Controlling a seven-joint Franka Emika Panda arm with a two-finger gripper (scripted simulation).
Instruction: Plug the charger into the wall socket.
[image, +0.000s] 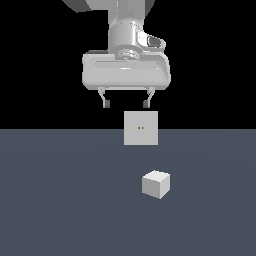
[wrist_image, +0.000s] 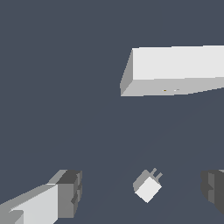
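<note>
White cube charger (image: 156, 184) lies apart from upright socket plate (image: 141, 128), prongs seemingly sideways.

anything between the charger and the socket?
Nothing. Both views show only bare floor between the charger and the socket; the gripper is open above them.

Flat dark slate-blue floor (image: 55, 200); black backdrop (image: 35, 60) behind.
</note>
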